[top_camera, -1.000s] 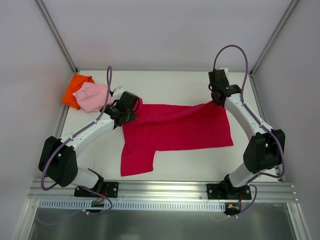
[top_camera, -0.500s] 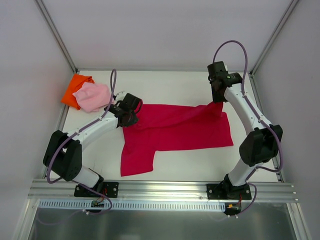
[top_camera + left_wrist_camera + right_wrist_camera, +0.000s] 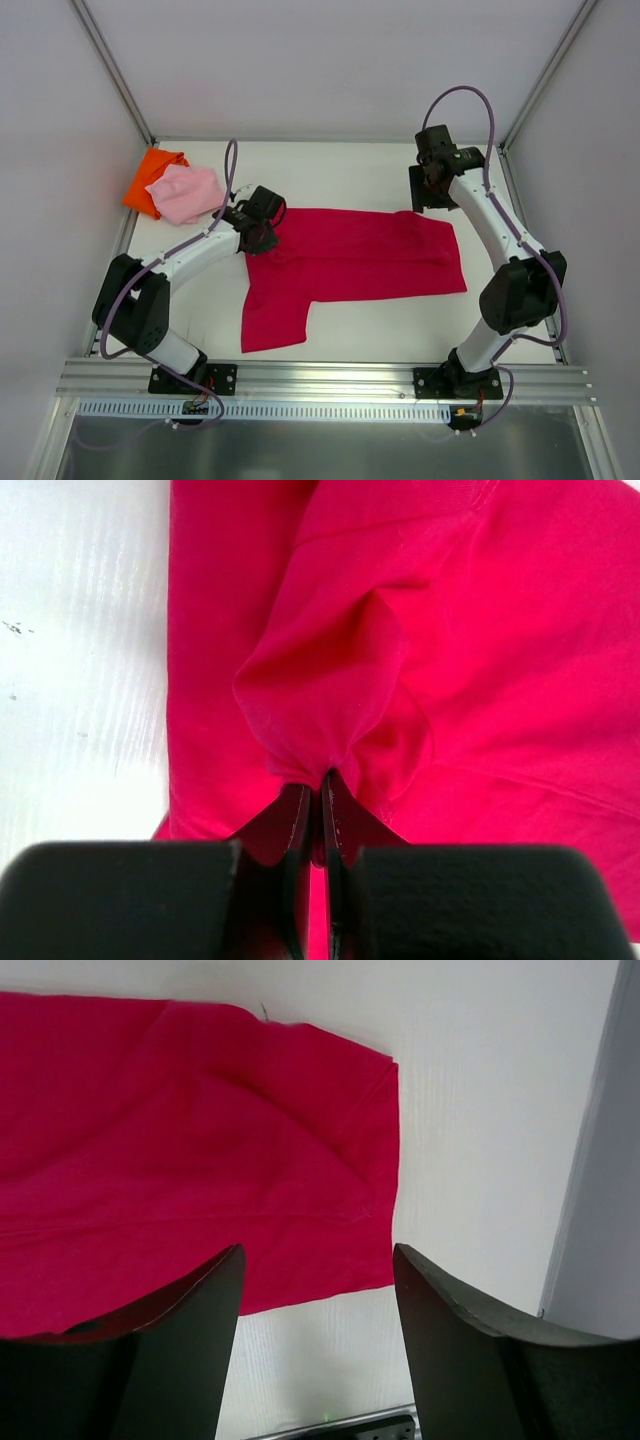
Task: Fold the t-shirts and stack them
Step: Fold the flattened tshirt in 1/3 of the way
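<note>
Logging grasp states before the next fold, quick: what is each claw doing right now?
Left claw: closed, pinching a bunch of the large crimson cloth t-shirt.
Right claw: open, holding nothing.

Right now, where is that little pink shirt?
In the overhead view, the light pink shirt sits near the far left corner of the table. It lies partly on the orange shirt, with the spread crimson shirt to its right.

A white table (image 3: 350, 170) sits within pale grey walls (image 3: 330, 60), evenly lit.
</note>
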Action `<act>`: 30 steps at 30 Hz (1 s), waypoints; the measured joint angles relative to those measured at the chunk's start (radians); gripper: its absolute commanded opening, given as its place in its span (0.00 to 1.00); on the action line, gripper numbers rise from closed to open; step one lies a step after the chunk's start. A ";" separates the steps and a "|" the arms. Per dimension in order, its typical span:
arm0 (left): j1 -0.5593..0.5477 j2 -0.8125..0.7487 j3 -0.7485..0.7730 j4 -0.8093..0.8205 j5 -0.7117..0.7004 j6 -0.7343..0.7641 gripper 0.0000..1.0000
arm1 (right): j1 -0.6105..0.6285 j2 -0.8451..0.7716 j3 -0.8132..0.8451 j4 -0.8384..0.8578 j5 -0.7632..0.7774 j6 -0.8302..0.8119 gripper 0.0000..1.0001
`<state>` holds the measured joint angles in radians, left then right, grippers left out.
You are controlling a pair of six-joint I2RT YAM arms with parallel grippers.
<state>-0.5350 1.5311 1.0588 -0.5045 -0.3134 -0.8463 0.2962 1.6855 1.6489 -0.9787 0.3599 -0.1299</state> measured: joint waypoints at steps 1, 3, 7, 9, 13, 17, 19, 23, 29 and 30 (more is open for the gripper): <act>0.000 0.003 0.003 -0.001 0.001 0.000 0.00 | 0.000 0.000 -0.003 0.002 -0.012 0.001 0.65; 0.000 0.005 0.006 -0.003 0.005 0.000 0.03 | 0.000 -0.003 -0.023 0.005 -0.042 0.007 0.65; 0.000 0.006 0.024 -0.012 0.017 0.001 0.26 | 0.000 -0.027 -0.099 0.008 -0.114 0.018 0.64; 0.000 0.010 0.039 -0.023 0.017 -0.007 0.35 | 0.000 -0.034 -0.108 0.006 -0.126 0.018 0.64; 0.000 0.021 0.070 -0.032 0.016 -0.003 0.59 | 0.003 -0.063 -0.115 0.006 -0.142 0.018 0.64; 0.000 0.021 0.116 -0.029 0.015 0.005 0.66 | 0.004 -0.099 -0.138 0.004 -0.144 0.016 0.64; 0.000 0.021 0.148 -0.017 0.011 0.018 0.66 | 0.004 -0.106 -0.143 0.000 -0.142 0.015 0.64; 0.006 0.042 0.232 0.000 -0.013 0.041 0.67 | 0.004 -0.112 -0.153 -0.004 -0.140 0.013 0.64; 0.023 0.128 0.298 0.003 -0.014 0.058 0.67 | 0.004 -0.130 -0.157 -0.020 -0.140 0.013 0.64; 0.027 0.133 0.291 0.005 -0.014 0.060 0.67 | 0.004 -0.137 -0.157 -0.023 -0.140 0.013 0.64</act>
<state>-0.5083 1.6642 1.3502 -0.4995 -0.3275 -0.7868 0.3000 1.5486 1.4921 -1.0012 0.2199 -0.1173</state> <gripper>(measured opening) 0.669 0.639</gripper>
